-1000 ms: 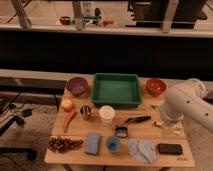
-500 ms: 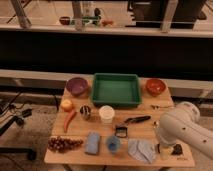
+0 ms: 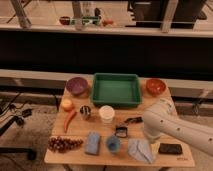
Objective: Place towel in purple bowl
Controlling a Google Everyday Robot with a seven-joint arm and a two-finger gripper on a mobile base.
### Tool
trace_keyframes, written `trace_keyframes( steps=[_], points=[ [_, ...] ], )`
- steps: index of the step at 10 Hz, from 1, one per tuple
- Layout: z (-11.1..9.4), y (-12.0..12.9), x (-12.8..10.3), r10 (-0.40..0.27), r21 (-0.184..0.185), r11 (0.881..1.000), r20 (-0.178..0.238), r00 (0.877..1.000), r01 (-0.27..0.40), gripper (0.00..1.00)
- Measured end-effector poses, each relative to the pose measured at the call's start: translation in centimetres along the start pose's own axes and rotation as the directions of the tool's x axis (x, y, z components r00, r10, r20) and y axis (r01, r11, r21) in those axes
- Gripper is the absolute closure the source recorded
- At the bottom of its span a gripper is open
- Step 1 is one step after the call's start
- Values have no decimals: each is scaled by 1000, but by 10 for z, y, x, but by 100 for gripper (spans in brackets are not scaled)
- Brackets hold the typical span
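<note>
One white arm (image 3: pixel 167 127) reaches in from the right over the front right part of the surface (image 3: pixel 97 127), and its rounded end hangs just above the towel (image 3: pixel 140 150). The gripper is at that end, above the right part of the towel. Its fingers stand wide and hold nothing. The towel lies crumpled on the surface near the front edge, between a blue cup (image 3: pixel 113 145) and a black slab (image 3: pixel 170 148). The purple bowl (image 3: pixel 77 86) sits at the back left, well apart from the towel and just left of the green tray (image 3: pixel 116 90). An orange bowl (image 3: pixel 155 86) sits right of the tray. In front of the tray we see a white cup (image 3: pixel 106 113), with a can (image 3: pixel 85 112) to its left. A blue pad (image 3: pixel 92 142) lies left of the blue cup, and grapes (image 3: pixel 64 144) lie at the front left.
</note>
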Motion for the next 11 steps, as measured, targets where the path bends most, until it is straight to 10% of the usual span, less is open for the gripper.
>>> trace_keyframes(
  steps=[11],
  points=[
    [16, 23, 2, 29, -20, 999, -3, 1000, -29, 20]
  ],
)
